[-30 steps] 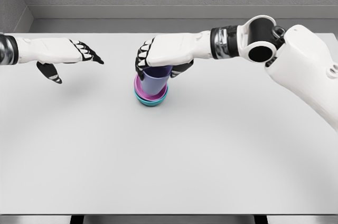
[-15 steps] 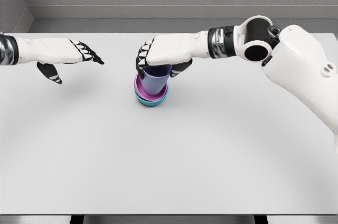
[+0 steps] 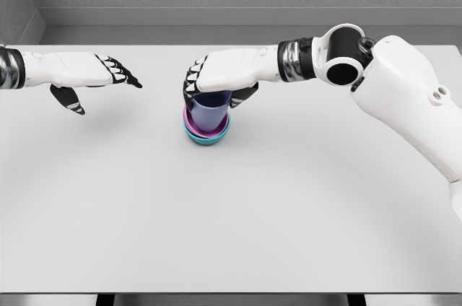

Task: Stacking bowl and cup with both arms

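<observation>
Cup seated in the bowls
Right hand (image 3: 220,75) still grips purple cup (image 3: 209,112), now lower inside pink bowl (image 3: 190,124); release comes next

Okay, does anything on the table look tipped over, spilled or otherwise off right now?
Nothing stands out. The purple cup sits upright in the pink bowl, which nests in the teal bowl on the white table. The right hand grips the cup from above; the left hand hovers open off to the left.

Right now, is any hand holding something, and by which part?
The right hand grips the cup around its upper part, from above. The cup sits in the stacked bowls. The left hand holds nothing.
</observation>
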### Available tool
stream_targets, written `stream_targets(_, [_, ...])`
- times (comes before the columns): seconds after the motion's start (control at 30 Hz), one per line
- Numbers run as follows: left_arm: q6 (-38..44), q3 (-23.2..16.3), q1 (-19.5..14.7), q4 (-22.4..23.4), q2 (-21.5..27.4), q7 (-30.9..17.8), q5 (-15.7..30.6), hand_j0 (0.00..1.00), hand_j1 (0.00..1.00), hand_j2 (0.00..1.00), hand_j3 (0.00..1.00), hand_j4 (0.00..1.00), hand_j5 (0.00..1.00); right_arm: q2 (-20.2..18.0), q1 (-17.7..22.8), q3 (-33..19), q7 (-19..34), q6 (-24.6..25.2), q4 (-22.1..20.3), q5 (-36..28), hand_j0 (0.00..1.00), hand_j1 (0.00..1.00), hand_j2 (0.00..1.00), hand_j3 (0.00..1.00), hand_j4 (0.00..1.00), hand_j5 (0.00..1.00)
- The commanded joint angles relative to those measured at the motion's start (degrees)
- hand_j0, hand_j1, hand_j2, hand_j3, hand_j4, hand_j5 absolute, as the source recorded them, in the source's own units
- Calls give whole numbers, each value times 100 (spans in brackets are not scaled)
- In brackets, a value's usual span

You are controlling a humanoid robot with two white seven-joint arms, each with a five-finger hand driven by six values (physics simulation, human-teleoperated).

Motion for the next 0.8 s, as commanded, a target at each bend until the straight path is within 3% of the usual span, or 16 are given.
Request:
stream_targets(0.0, [12, 7, 0, 1, 3, 3, 26, 100, 100, 100, 100, 100, 100, 3, 0, -14, -4, 17, 9, 101, 100, 100, 100, 100, 100, 100])
stream_targets(0.2, [12, 7, 0, 1, 3, 3, 26, 100, 100, 100, 100, 100, 100, 3, 0, -14, -4, 17, 0, 84, 100, 100, 100, 100, 100, 100])
stream_targets(0.37, [12, 7, 0, 1, 3, 3, 26, 100, 100, 100, 100, 100, 100, -23, -26, -303, -4, 17, -35, 66, 100, 100, 100, 100, 100, 100])
stream_targets(0.53, [12, 7, 0, 1, 3, 3, 26, 100, 100, 100, 100, 100, 100, -339, 281, -1806, -4, 17, 105, -39, 100, 100, 100, 100, 100, 100])
stream_targets(0.57, [12, 16, 0, 1, 3, 3, 18, 100, 100, 100, 100, 100, 100, -594, 404, -2000, -4, 17, 325, -101, 100, 100, 100, 100, 100, 100])
stream_targets(0.6, [12, 7, 0, 10, 3, 3, 26, 100, 100, 100, 100, 100, 100, -796, 571, -2264, -4, 17, 799, -101, 100, 100, 100, 100, 100, 100])
stream_targets(0.67, [12, 16, 0, 176, 3, 3, 18, 100, 100, 100, 100, 100, 100, -840, 703, -2641, -4, 17, 2098, -92, 100, 100, 100, 100, 100, 100])
stream_targets(0.7, [12, 16, 0, 291, 3, 3, 26, 100, 100, 100, 100, 100, 100, -911, 791, -2642, -4, 17, 2417, -92, 100, 100, 100, 100, 100, 100])
stream_targets(0.77, [12, 16, 0, 300, 3, 3, 26, 100, 100, 100, 100, 100, 100, -1007, 896, -2642, -4, 17, 2505, -92, 100, 100, 100, 100, 100, 100])
